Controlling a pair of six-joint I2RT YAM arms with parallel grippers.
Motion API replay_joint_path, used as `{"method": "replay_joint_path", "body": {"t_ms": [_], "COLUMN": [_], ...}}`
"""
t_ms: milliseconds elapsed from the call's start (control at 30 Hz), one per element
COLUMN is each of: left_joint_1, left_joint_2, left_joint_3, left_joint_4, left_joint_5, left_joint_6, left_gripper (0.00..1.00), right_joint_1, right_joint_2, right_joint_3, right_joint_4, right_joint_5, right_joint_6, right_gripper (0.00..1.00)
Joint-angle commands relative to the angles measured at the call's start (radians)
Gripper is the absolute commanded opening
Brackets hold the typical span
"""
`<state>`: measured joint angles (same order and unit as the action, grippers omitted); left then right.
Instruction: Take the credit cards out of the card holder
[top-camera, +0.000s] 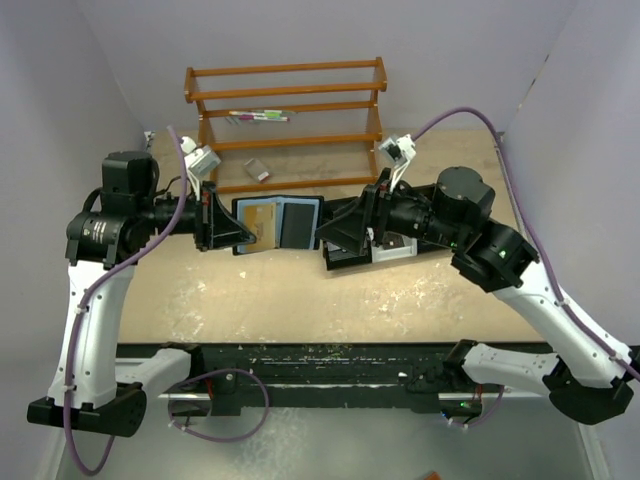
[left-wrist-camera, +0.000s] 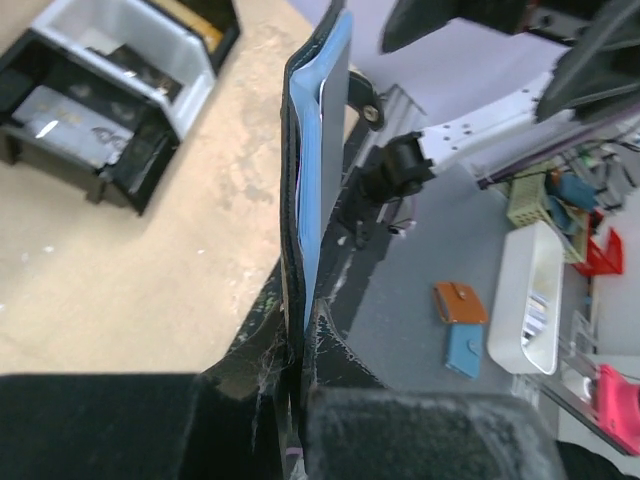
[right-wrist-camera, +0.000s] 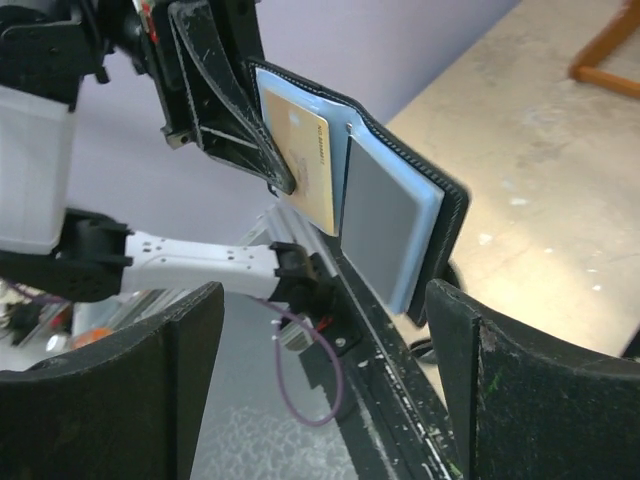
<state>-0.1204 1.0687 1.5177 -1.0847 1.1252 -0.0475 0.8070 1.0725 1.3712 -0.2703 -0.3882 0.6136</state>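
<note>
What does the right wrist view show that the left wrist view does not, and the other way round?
Only the right wrist view shows the open face of the card holder with an orange-tan credit card in it, and the right gripper open. Only the left wrist view shows the black-and-white tray on the table. Both show the left gripper shut on the card holder.

Wooden rack (top-camera: 290, 142), small grey block (top-camera: 257, 170) by it, black-and-white tray (left-wrist-camera: 190, 90).
</note>
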Motion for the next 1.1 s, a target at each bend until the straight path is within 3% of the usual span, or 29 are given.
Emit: {"method": "replay_joint_path", "body": {"t_ms": [0, 233, 400, 767, 1067], "left_joint_1": [-0.002, -0.001, -0.001, -0.001, -0.001], "left_joint_2": [-0.009, 0.010, -0.002, -0.021, -0.007], "left_joint_3": [0.051, 0.074, 0.033, 0.026, 0.045], "left_joint_4": [-0.048, -0.101, -0.098, -0.139, -0.163], "left_joint_5": [-0.170, -0.436, -0.540, -0.232, 0.036], "left_joint_6": [0.075, 0.112, 0.114, 0.140, 0.160], "left_gripper": [0.00, 0.00, 0.00, 0.00, 0.00], "right_joint_1": [0.001, 0.001, 0.021, 0.087, 0.109], "right_joint_2": [-0.022, -0.003, 0.088, 0.175, 0.169], "right_joint_3": [0.114, 0.151, 0.085, -0.065, -0.140], "right_joint_4": [-0.112, -0.069, 0.125, 0.420, 0.509], "right_joint_5": [0.128, 0.045, -0.115, -0.214, -0.195], "right_joint_6": [-0.094, -0.067, -0.002, 0.152, 0.198], "right_gripper": [0.85, 0.89, 0.89, 0.80, 0.71]}}
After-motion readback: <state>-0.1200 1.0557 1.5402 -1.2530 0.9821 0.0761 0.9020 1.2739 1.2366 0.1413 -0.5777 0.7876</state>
